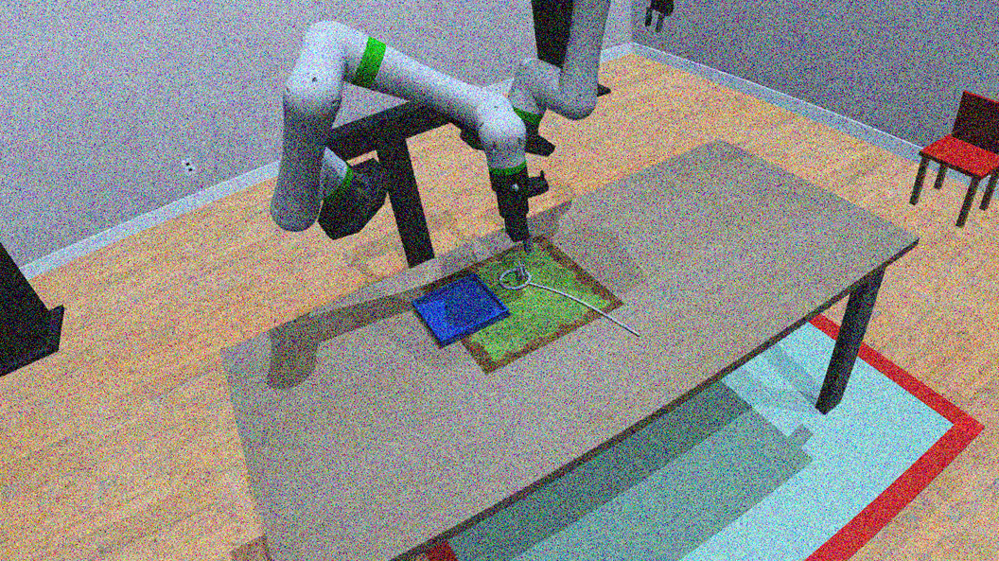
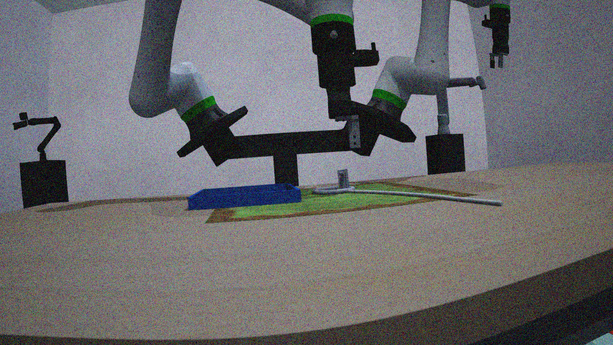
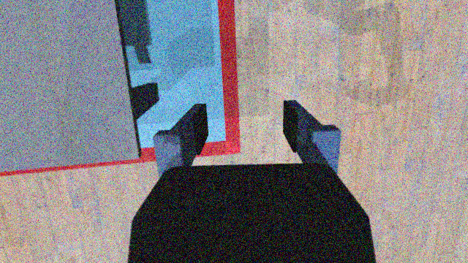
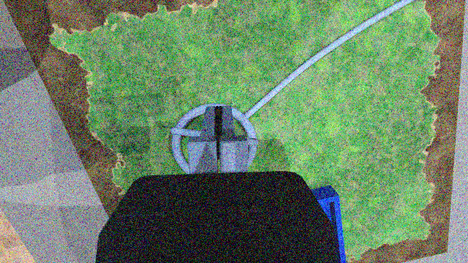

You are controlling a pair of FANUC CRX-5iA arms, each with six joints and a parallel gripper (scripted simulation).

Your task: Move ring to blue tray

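Right gripper (image 1: 527,247) (image 2: 354,146) (image 4: 218,107) hovers above the ring (image 1: 504,285) (image 2: 326,192) (image 4: 176,147), fingers together, nothing held. Ring sits low around the stake (image 1: 521,266) (image 2: 343,178) (image 4: 188,132); blue tray (image 1: 460,309) (image 2: 244,198) (image 4: 339,226) beside it. Left gripper (image 1: 655,24) (image 2: 496,61) (image 3: 246,126), fingers apart, is well away. I judge a grasp comes next: open before descending, straddle the band clear of the stake, close, lift straight up and level, minding the attached rod's (image 1: 588,308) (image 2: 428,196) (image 4: 303,67) drag.
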